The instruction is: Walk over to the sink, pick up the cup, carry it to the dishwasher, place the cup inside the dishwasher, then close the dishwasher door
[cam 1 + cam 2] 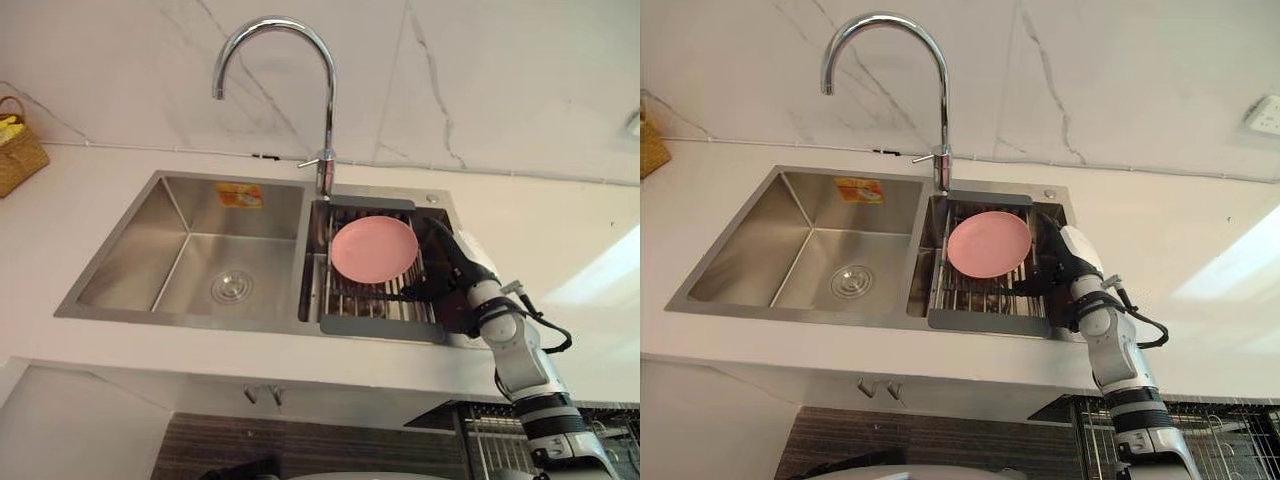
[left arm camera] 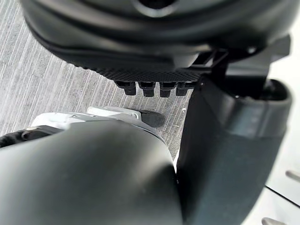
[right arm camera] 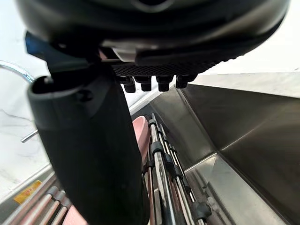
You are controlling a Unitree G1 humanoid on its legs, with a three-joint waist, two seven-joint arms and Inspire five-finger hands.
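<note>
A wicker basket (image 1: 18, 150) stands at the far left of the white counter (image 1: 560, 230), against the marble wall. Next comes the steel sink (image 1: 125, 255), set into the counter with two basins. The left basin is the larger, with a round drain (image 1: 232, 287) in its floor and a yellow sticker (image 1: 239, 194) on its back wall. The curved tap (image 1: 329, 110) rises from the back rim between the two basins, its spout arching over the left one.

A grey-framed drying rack (image 1: 375, 325) sits in the right basin. A pink plate (image 1: 374, 248) lies flat in it, with its face up.

The right hand (image 1: 455, 282) is low in the right basin, just beside the right end of the rack and near the plate's edge. In its wrist view the thumb (image 3: 89, 150) sticks out along the rack's bars, the fingers (image 3: 146, 83) lie loose in a row, and nothing is grasped. Where the cup is, I cannot tell.

Below the counter edge on the right, a wire basket (image 1: 1215, 435) shows. A wall socket (image 1: 1265, 112) sits at the far right.

The left hand (image 2: 154, 70) shows in its own wrist view, hanging over a grey striped floor (image 2: 42, 79) with its fingers slack and holding nothing.
</note>
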